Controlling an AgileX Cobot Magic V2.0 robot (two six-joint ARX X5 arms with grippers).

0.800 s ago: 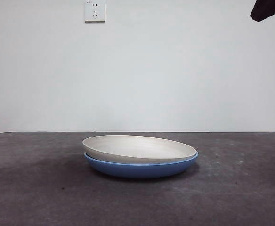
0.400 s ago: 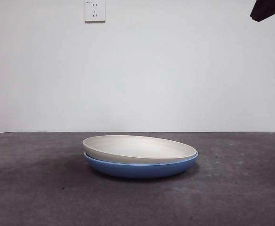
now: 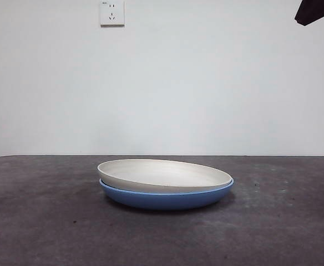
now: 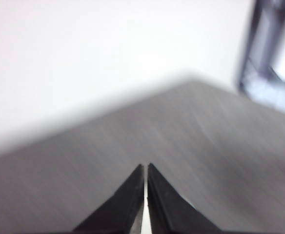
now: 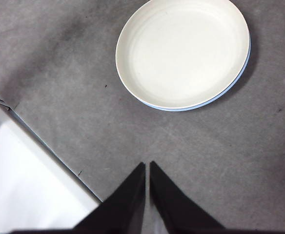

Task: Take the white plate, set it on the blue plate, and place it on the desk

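Sitting right on top of the blue plate (image 3: pixel 167 198), the white plate (image 3: pixel 165 175) is resting in the middle of the bench (image 3: pixel 40 221). The two plates are touching, one stacked inside the other. From the front, the white plate is tipping a little, with its left side sitting a bit higher than its right side. The blue plate is peeking out under it all along the bottom, and its rim is showing most on the right.

Up on the wall behind the bench, a white socket (image 3: pixel 111 12) is showing.

In the right wrist view, the right pincer (image 5: pixel 148 168) is hanging high above the bench (image 5: pixel 59 73) with its two black jaws pressed together, gripping nothing. It is well apart from the plates. From up there the white plate (image 5: pixel 184 51) is looking round and creamy, with faint rings inside. Only a thin sliver of the blue plate (image 5: pixel 240 73) is showing along one edge of it. A white panel (image 5: pixel 30 185) is showing off past the bench edge.

In the left wrist view, the left pincer (image 4: pixel 146 168) is also clenched tight with nothing in it. That view is blurry. It is showing only bare bench (image 4: pixel 108 156) and a pale wall, and no plates.

A black tip (image 3: pixel 316 11) of one arm is poking in at the top right corner of the front view.
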